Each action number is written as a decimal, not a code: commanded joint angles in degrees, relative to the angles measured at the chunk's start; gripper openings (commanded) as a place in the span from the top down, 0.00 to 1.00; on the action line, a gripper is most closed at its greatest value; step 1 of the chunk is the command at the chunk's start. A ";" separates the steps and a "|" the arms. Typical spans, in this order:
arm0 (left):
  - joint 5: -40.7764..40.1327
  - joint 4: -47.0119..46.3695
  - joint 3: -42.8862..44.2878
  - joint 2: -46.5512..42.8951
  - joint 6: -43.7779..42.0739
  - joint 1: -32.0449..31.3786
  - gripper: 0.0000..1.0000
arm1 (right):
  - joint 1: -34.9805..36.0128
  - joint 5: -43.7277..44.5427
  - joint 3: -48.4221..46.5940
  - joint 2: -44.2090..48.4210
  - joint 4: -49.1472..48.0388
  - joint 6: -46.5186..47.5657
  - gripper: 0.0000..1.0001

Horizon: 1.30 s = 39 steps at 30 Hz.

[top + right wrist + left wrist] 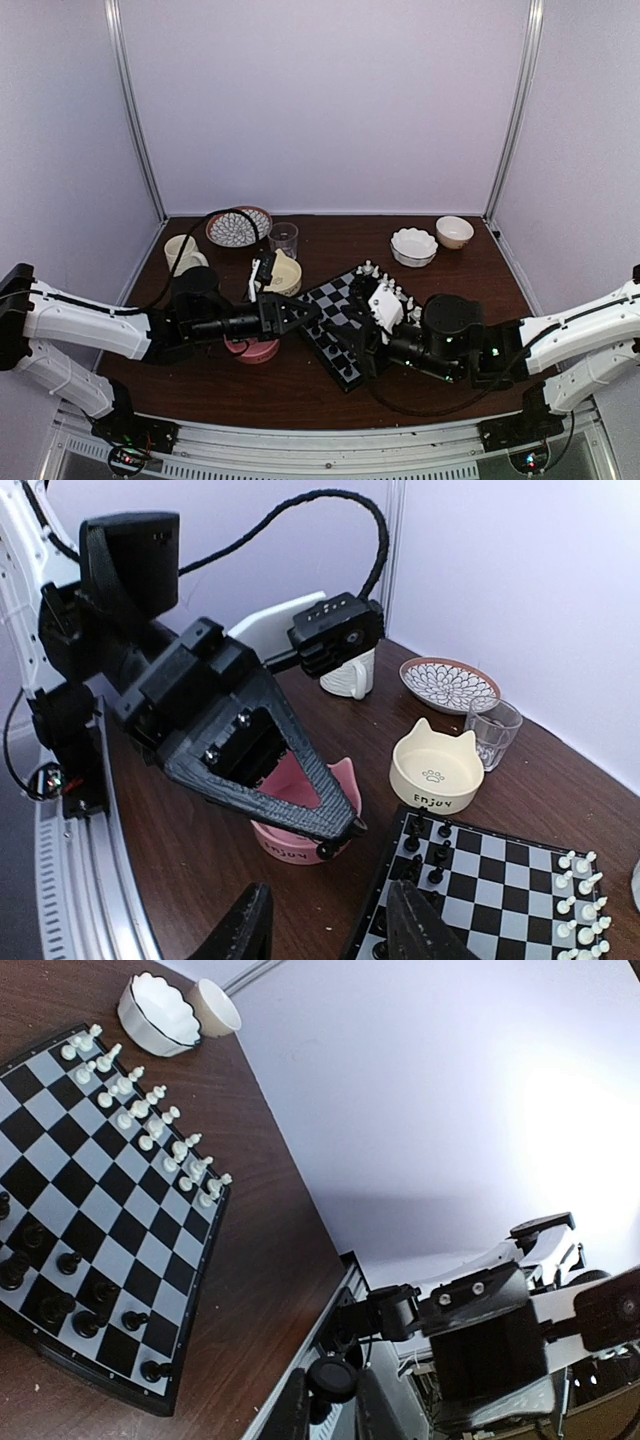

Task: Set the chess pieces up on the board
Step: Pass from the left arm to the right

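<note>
The left gripper (335, 838) pinches a tiny black plastic chessman (330, 1375) between nearly closed jaws, its arm stretched well above the flat black-and-grey checked chessboard (335, 325). The right gripper (330, 925) hangs above the board, jaws partly spread and empty. The other black chessmen (60, 1305) crowd one edge of the board.

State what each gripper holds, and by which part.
The left gripper pinches a small black chess piece at its tips; which part is gripped cannot be told. The right gripper is open, empty.
</note>
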<state>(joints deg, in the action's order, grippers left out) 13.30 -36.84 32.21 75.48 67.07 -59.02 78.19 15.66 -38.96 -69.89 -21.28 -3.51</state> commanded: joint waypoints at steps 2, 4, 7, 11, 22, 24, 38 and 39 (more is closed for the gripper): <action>1.78 -10.12 1.02 2.44 3.96 -0.76 0.95 | 1.75 3.73 -2.02 -4.85 -3.88 9.12 0.56; 2.03 -11.09 0.87 3.10 4.46 -0.82 0.95 | 1.71 4.08 -1.69 -5.67 -5.15 9.73 0.52; 2.85 -12.96 0.58 3.99 5.27 -0.87 0.95 | 1.73 5.50 -0.62 -6.42 -7.39 10.02 0.50; 3.68 -14.40 0.50 5.22 6.03 -1.12 0.95 | 1.70 6.45 -0.46 -7.21 -7.90 10.25 0.53; 3.68 -16.98 0.33 6.84 6.63 -2.48 0.95 | 1.70 11.15 -2.61 -9.71 -7.48 9.84 0.66; 3.95 -17.24 0.36 6.96 6.67 -2.53 0.95 | 1.62 11.49 -2.49 -9.75 -7.74 9.58 0.71; 3.27 -17.47 -0.31 6.86 5.87 -2.63 0.87 | 1.49 13.39 -2.03 -8.29 -7.32 7.75 1.00; 3.03 -17.49 -0.52 6.77 5.66 -2.67 0.87 | 1.45 13.25 -1.88 -8.07 -7.18 7.38 1.00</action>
<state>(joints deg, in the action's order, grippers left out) 16.73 -51.29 32.23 82.11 73.54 -61.36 79.42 28.42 -40.03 -79.40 -27.73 5.50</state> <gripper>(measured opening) 0.118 0.062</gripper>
